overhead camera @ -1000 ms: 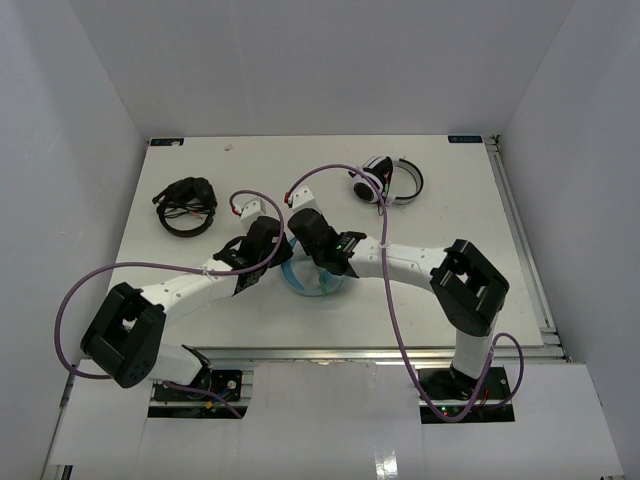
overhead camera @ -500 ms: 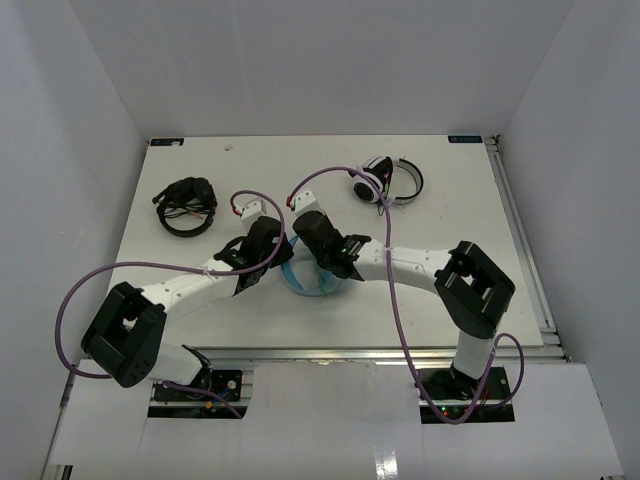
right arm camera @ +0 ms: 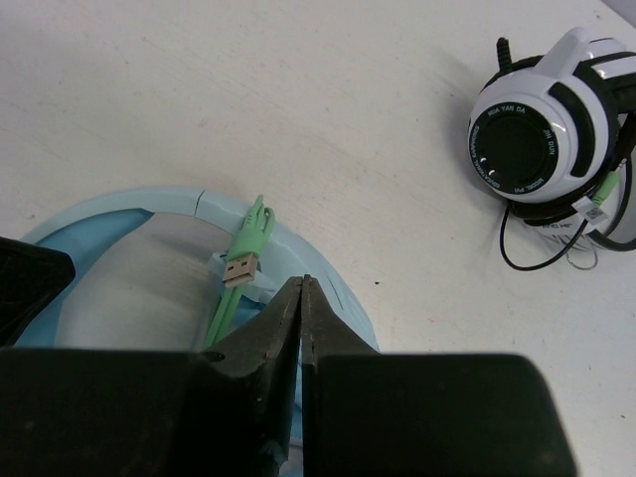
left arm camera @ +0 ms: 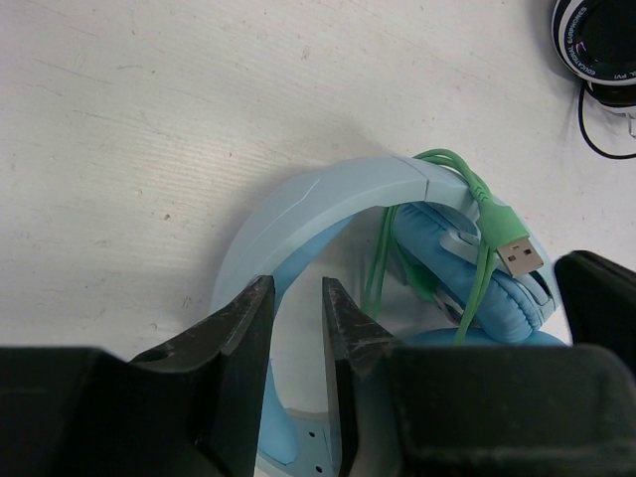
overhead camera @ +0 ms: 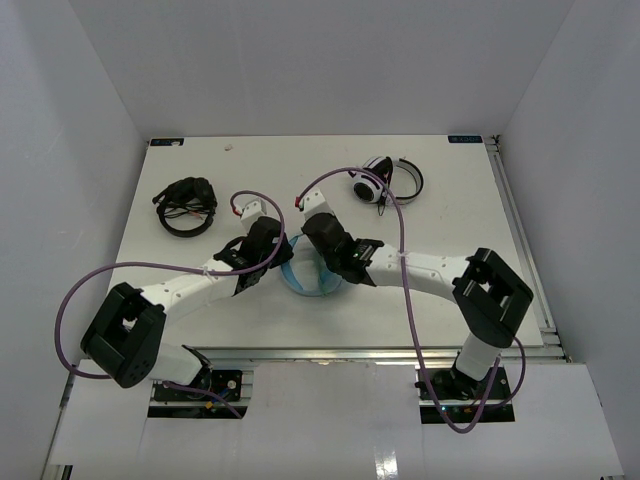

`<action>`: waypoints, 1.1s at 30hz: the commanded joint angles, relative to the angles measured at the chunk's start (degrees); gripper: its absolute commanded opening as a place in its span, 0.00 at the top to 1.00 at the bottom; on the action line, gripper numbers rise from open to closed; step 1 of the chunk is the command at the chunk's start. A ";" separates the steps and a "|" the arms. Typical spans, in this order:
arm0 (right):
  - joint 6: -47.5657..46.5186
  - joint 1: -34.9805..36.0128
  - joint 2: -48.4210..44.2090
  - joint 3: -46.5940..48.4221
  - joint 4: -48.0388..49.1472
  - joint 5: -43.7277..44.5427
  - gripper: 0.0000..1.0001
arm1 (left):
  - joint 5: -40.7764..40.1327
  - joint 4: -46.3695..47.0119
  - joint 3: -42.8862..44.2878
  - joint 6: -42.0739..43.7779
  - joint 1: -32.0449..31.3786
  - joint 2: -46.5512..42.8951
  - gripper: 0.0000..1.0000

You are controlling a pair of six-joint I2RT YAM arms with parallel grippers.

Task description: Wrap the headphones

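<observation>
cable lies mostly looped over the headphones, plug apparently not yet tucked, as left fingers pinch the headband and right fingers press together.

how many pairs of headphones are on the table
3: black headphones far left, white-and-black headphones far, right of centre, light blue headphones mid-table. None seem hidden.

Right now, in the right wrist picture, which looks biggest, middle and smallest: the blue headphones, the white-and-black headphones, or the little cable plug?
1. blue headphones: biggest, but also nearest the camera and partly hidden
2. white-and-black headphones: middle
3. cable plug: smallest
</observation>
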 commanded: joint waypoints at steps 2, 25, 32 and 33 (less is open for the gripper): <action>0.56 -0.17 -6.31 -0.71 3.73 2.34 0.92 | -2.05 -2.93 2.38 -0.18 -0.04 -2.59 0.61; 19.08 0.21 -30.25 -10.78 -14.46 -6.69 0.08 | 6.70 -9.50 7.57 12.11 -0.05 -22.80 0.02; 29.31 0.53 -38.73 -12.75 -24.46 -6.32 0.10 | 11.96 -9.57 4.65 16.69 -0.05 -29.81 0.02; 30.16 0.53 -39.99 -12.90 -26.16 -5.97 0.10 | 13.01 -9.62 4.10 16.69 -0.05 -30.36 0.02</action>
